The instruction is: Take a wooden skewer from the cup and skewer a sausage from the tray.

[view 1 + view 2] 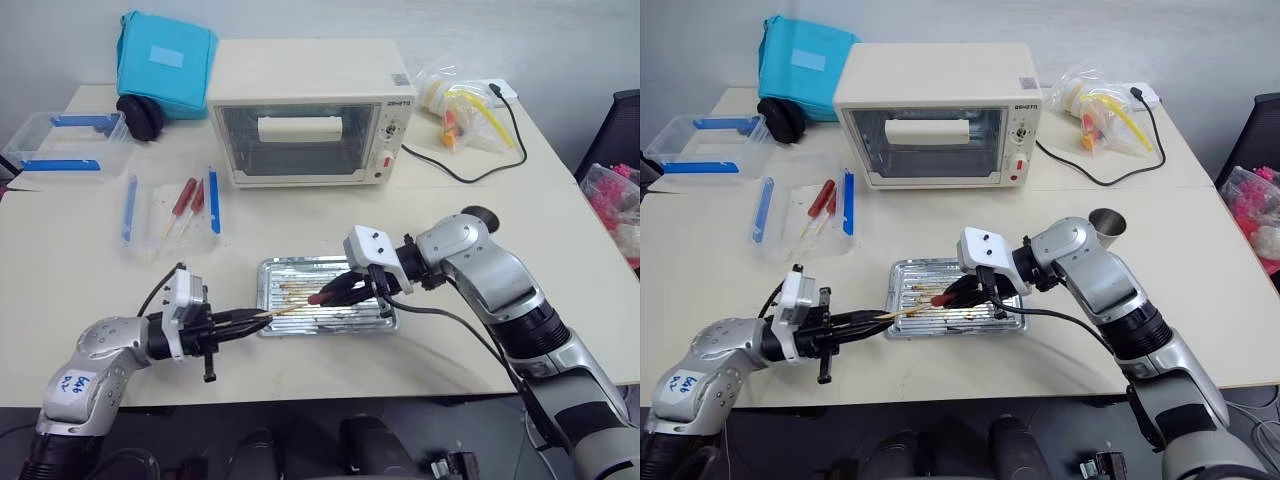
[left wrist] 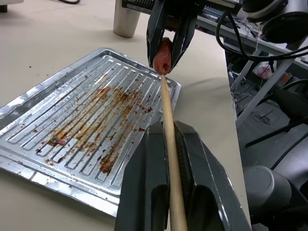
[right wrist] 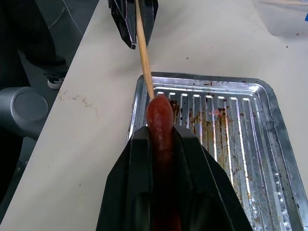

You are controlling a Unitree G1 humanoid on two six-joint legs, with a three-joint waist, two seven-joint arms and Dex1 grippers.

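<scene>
Nearest you, your left gripper (image 1: 240, 322) is clamped on the thin pale wooden skewer (image 1: 272, 313), its two black fingers (image 2: 144, 192) pressed against the stick on either side. The skewer runs level out of those fingers, over the near rim of the rectangular silver metal tray (image 1: 280, 268) with the ribbed, brown-stained floor, which lies flat on the cream table (image 1: 80, 250). The skewer's tip meets the end of the small reddish-brown sausage (image 1: 318, 297); you cannot tell how far it has gone in. Your right gripper (image 1: 340, 291) grips that sausage lengthwise between its black fingers (image 3: 130, 178), holding it just above the tray, with only the rounded end poking out toward the skewer. Beyond your right arm, the small tapered grey metal cup (image 1: 1106, 222) stands upright on the table, well apart from the tray. Farther back on your left lies a clear plastic lid with blue clips (image 1: 170, 205), carrying two sticks tipped with red sausages (image 1: 187, 203), and beyond it a clear plastic box with blue clips (image 1: 62, 145). Behind the tray stands a cream toaster oven with a glass door (image 1: 310, 112), its black cord (image 1: 470, 170) trailing right. At the far edge sit a teal cloth bag (image 1: 165, 60) and a crumpled clear plastic bag (image 1: 465, 105).
</scene>
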